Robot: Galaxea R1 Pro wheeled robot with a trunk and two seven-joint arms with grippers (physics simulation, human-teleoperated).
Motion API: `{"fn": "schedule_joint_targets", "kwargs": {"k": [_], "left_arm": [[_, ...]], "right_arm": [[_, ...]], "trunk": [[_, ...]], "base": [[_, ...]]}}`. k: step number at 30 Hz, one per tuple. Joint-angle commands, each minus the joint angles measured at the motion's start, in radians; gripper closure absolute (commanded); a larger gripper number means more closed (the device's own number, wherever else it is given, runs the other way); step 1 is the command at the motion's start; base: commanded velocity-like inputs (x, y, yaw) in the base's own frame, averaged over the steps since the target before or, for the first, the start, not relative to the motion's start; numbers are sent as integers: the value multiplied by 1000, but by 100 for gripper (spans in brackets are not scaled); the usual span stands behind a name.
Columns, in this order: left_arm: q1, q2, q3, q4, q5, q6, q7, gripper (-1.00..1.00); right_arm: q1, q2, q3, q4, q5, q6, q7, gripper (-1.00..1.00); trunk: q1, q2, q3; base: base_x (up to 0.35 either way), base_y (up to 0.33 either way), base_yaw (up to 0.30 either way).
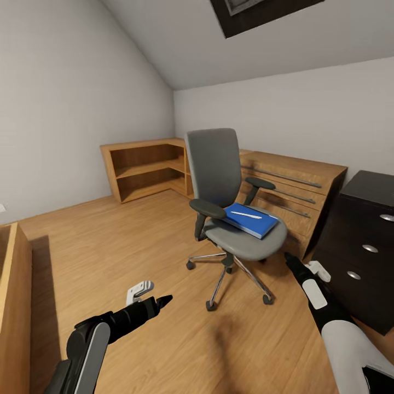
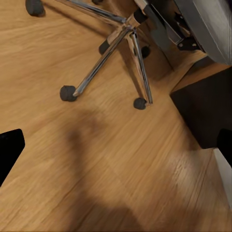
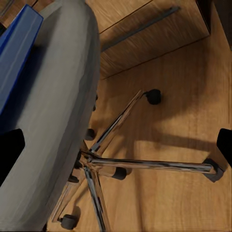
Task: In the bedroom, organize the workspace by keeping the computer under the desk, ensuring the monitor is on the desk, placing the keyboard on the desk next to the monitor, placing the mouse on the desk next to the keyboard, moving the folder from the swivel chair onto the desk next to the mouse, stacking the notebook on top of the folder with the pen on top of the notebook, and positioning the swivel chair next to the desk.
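Grey padded swivel chair [image 1: 230,202] on chrome legs; flat blue folder [image 1: 252,220] at its 3 o'clock, thin pen [image 1: 246,214] atop. Both claws' spread: cannot tell.

white walls [image 1: 65,109] and a sloped ceiling [image 1: 230,49] with a dark skylight [image 1: 257,13]; wood floor [image 1: 109,235]. far left an open wooden shelf [image 1: 145,167], right of it a wooden drawer unit [image 1: 298,189].

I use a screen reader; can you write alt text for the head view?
A grey swivel chair stands on a wooden floor, with a blue folder on its seat and a white pen lying on the folder. Both arms reach toward it, left gripper and right gripper low over the floor.
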Motion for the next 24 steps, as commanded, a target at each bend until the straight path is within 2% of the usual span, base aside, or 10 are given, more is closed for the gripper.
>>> {"fn": "schedule_joint_targets", "kwargs": {"k": [1, 9, 12, 13, 14, 17, 19, 21, 24], "left_arm": [[-1, -1, 2, 0, -8, 5, -10, -100], [-1, -1, -7, 6, -9, 6, -6, -100], [-1, -1, -23, 66, -40, 4, 18, -100], [-1, -1, -28, 149, -80, -28, 32, -100], [-1, 0, -29, 181, -98, -53, 34, -100], [-1, 1, -29, 275, -166, -136, 38, -100], [-1, 2, -28, 312, -198, -175, 39, -100], [-1, 5, -26, 348, -224, -221, 40, -100], [-1, 12, -26, 393, -237, -268, 42, -100]], "right_arm": [[4, 0, -2, -2, -5, 5, -1, -100], [55, 0, -2, -1, 20, 0, 2, -100], [118, 2, 0, 3, 38, -74, 3, -100], [179, 13, 1, 15, 123, -168, 3, -100], [188, 17, 1, 21, 140, -183, 3, -100], [225, 43, 1, 83, 233, -287, 2, -100], [235, 50, 1, 134, 267, -359, 2, -100], [241, 55, 1, 223, 304, -468, 2, -100], [244, 60, 2, 335, 337, -606, 3, -100]], "trunk": [[-1, 0, 3], [-9, 11, 33], [-20, 32, 42], [-24, 39, 45], [-28, 46, 49], [-40, 67, 58], [-47, 81, 64], [-55, 95, 71], [-66, 116, 80]], "base": [[0, 0, 0], [0, 0, 0], [0, 0, 0], [0, 0, 0], [0, 0, 0], [0, 0, 0], [0, 0, 0], [0, 0, 0], [0, 0, 0]]}}
